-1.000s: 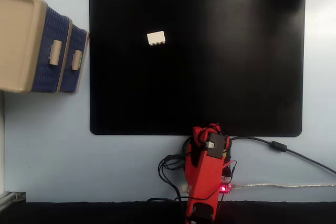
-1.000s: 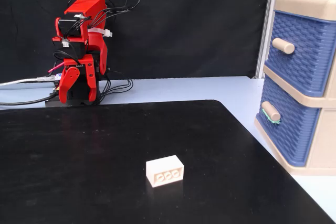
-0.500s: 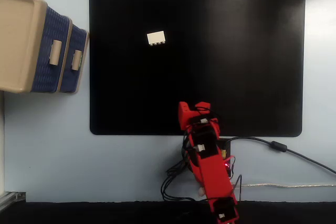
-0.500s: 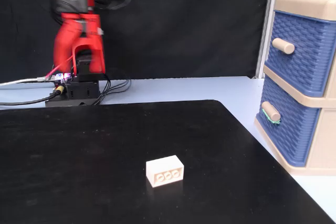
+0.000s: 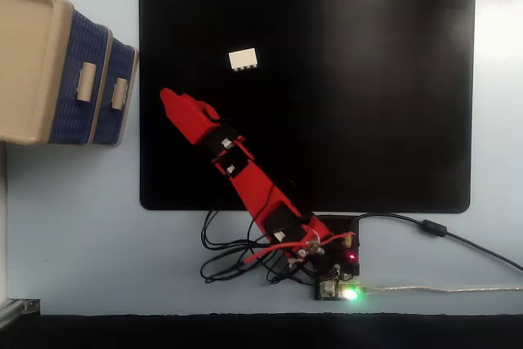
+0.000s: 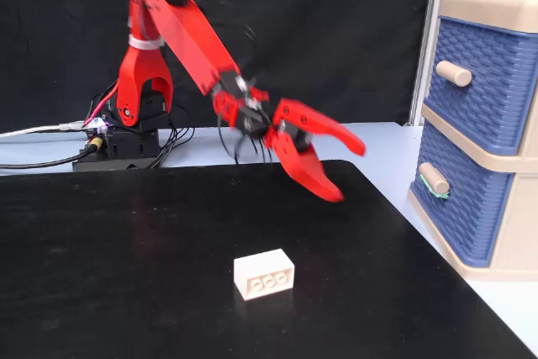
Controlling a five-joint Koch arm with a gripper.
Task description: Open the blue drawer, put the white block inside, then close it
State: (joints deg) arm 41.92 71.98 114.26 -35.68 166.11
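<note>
Red claw (image 6: 346,172) spread wide, grasping nothing, hanging above the black mat (image 6: 126,275) and pointing toward the beige cabinet (image 6: 496,6). White block (image 6: 264,274) lying alone on the mat, well apart from the claw, hollow underside facing the camera in a fixed view. Seen from above at (image 5: 243,60), between arm and far mat edge. Both blue drawers shut; one blue drawer (image 5: 121,91) above the other, cabinet standing on the pale bench (image 5: 82,226).

The white block (image 5: 243,60) lies flat on the mat – its studs face sideways; the blue drawer (image 5: 119,93) sits shut at nine o'clock.
</note>
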